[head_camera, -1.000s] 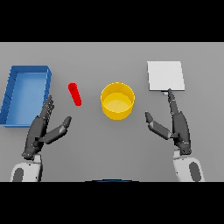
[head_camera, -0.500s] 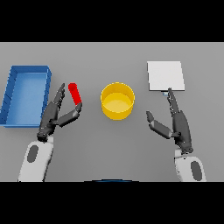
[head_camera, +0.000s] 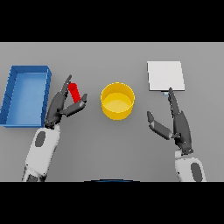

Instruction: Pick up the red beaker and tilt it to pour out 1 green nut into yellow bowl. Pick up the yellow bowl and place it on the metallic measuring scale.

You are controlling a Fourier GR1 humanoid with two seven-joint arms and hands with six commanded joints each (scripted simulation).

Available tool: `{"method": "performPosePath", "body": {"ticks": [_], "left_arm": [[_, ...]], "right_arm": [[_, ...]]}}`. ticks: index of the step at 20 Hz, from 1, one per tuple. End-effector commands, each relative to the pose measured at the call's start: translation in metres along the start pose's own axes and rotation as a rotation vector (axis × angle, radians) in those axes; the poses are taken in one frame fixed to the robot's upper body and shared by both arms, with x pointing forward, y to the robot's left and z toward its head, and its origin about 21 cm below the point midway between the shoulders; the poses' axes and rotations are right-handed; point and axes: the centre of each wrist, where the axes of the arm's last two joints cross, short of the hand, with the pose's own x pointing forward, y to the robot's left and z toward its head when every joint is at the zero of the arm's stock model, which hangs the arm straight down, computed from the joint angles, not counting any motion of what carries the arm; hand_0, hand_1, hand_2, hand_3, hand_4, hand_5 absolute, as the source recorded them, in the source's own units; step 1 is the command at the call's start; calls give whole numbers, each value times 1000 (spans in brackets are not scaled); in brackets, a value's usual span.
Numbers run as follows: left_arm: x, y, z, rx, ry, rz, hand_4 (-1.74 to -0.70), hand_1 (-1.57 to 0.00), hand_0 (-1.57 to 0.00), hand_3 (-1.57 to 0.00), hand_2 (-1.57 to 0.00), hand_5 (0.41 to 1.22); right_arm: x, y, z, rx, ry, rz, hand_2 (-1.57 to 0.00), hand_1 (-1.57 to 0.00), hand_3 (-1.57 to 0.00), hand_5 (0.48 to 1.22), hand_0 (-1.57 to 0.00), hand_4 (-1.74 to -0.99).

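Red beaker (head_camera: pixel 75 92) is standing upright on the grey table (head_camera: pixel 109 144), left of the middle, with its open top up. It is sitting inside the fork of the left hand (head_camera: pixel 59 109): the straight fingers (head_camera: pixel 64 86) are reaching along its left side and past its far side, and the thumb (head_camera: pixel 78 105) is reaching across its near side, with the tip past it on the right. The fingers are spread and not curled round the beaker, so the hand is open. I cannot tell if any finger is really touching the red surface.

Just to the right of the beaker, but apart from it, the yellow bowl (head_camera: pixel 117 101) is standing upright near the middle of the table. No nut can be made out in the beaker at this size.

Farther right and farther away, the metallic measuring scale (head_camera: pixel 165 75) is lying flat as a pale square. The right hand (head_camera: pixel 177 124) is resting near it, on the near side, with relaxed straight fingers pointing toward the scale and the thumb spread to the left; it is holding nothing.

On the far left side, a blue tray (head_camera: pixel 10 92) is lying just beside the left hand.
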Motion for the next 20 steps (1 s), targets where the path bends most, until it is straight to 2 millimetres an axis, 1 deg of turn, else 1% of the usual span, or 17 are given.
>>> {"method": "performPosePath", "body": {"ticks": [1, 2, 4, 5, 6, 8, 11, 12, 13, 14, 15, 16, 17, 18, 19, 20], "left_arm": [[2, 1, -2, 2, -3, 2, -1297, 1, 1, 1, 1, 690], [1, 1, -8, 0, 16, 6, -1293, 1, 1, 1, 1, 686], [3, 0, -13, -4, 8, 7, -1289, 1, 1, 1, 1, 683], [1, 2, -17, -1, 21, 8, -1289, 1, 1, 1, 1, 683], [5, -4, -21, -7, 16, 9, -1289, 1, 1, 1, 1, 683], [4, -1, -26, -13, 6, 31, -1309, 1, 1, 1, 1, 688], [-2, -5, -29, -16, -8, 46, -1335, 1, 1, 1, 1, 698], [-1, -8, -30, -14, -13, 62, -1348, 1, 1, 1, 0, 704], [-3, -7, -29, 1, -20, 83, -1378, -26, 1, -31, -67, 724], [0, -9, -32, 15, -24, 99, -1410, -146, -119, -124, -182, 750], [-2, -11, -34, 22, -8, 116, -1449, -328, -285, -292, -364, 783], [-3, -11, -36, 40, 11, 113, -1448, -481, -441, -547, -523, 871], [2, -11, -40, 49, 7, 97, -1500, -699, -662, -724, -733, 941], [4, -15, -42, 41, 6, 85, -1541, -874, -844, -838, -900, 997], [3, -16, -41, 32, -13, 71, -1575, -1013, -989, -926, -1034, 1042], [2, -17, -40, 19, -34, 60, -1603, -1125, -1106, -974, -1142, 1078]], "right_arm": [[0, -3, -1, -2, 0, 10, 1, 1, 1, 646, 1, -1271], [0, -2, 1, 1, -1, 12, 1, 1, 1, 644, 1, -1267], [-1, -4, 0, 7, 19, -3, 1, 1, 1, 642, 1, -1269], [-3, -3, 1, 5, 9, 1, 1, 1, 1, 641, 1, -1268], [-2, -5, 1, 7, 5, 0, 1, 1, 1, 638, 1, -1265], [1, -2, 1, 1, 4, 3, 1, 1, 1, 640, 1, -1269], [0, -5, 1, -8, 16, 5, 1, 1, 1, 640, 1, -1263], [-1, -4, 2, 1, 20, 9, 1, 1, 1, 641, 1, -1261], [-2, -3, 1, -1, 25, 9, 1, 1, 1, 642, 1, -1259], [-1, -7, 1, -4, 18, 8, 1, 1, 1, 642, 1, -1260], [0, -5, 2, -7, 7, 14, 1, 1, 1, 644, 1, -1258], [-2, -6, 1, -8, 14, 10, 1, 1, 1, 645, 1, -1257], [-1, -3, 0, -8, 12, 8, 1, 1, 1, 644, 1, -1255], [1, -4, -1, -13, 6, 8, 1, 1, 1, 646, 1, -1256], [-1, -5, 2, -7, 12, 3, 1, 1, 1, 645, 1, -1254], [0, 0, 2, -3, 13, 2, 1, 1, 1, 644, 1, -1252]]}}
